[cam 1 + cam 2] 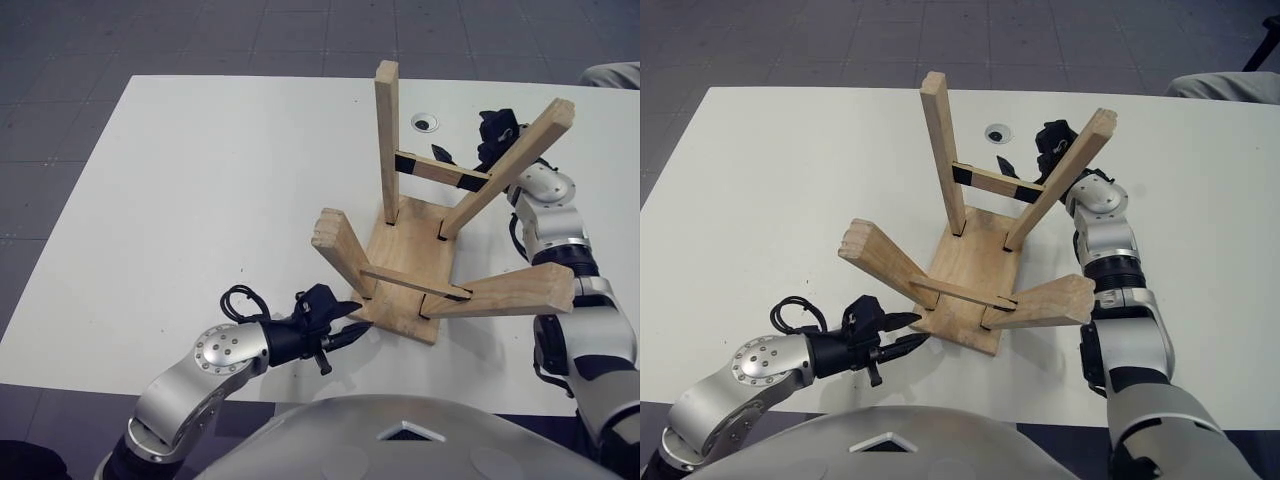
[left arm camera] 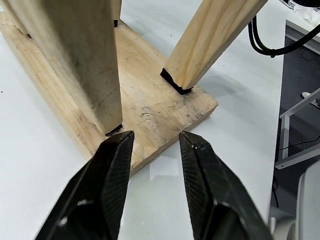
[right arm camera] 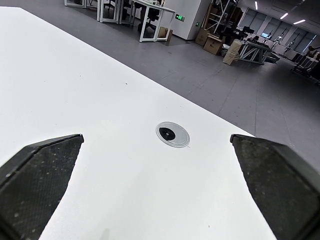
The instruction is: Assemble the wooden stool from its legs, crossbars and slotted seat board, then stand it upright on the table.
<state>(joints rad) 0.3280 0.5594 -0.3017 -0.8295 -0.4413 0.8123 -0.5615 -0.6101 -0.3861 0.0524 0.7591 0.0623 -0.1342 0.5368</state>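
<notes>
Item: wooden stool (image 1: pixel 410 255), assembled, lying upside down near the middle of the white table (image 1: pixel 200 180).
Seat board (image 1: pixel 405 250): lay flat on the tabletop, slots facing up.
Legs: four, all seated in the board. The far left leg (image 1: pixel 387 140) stood nearly upright. The far right leg (image 1: pixel 510 165) leaned out to the right. The near left leg (image 1: pixel 340 250) leaned up to the left and the near right leg (image 1: pixel 505 292) out to the right.
Crossbars: the far crossbar (image 1: pixel 440 172) joined the two far legs, and the near crossbar (image 1: pixel 410 283) joined the two near legs, low over the board.
Left gripper (image 2: pixel 156 137): sat just beside the board's near left corner, pointing at it. Its fingers (image 2: pixel 117 150) were parted and held nothing.
Right gripper (image 3: pixel 156 137): was behind the far right leg, at the height of the far crossbar. Its fingers were spread wide and empty.
Other: a round grommet (image 1: pixel 425 122) was set into the table beyond the stool.
</notes>
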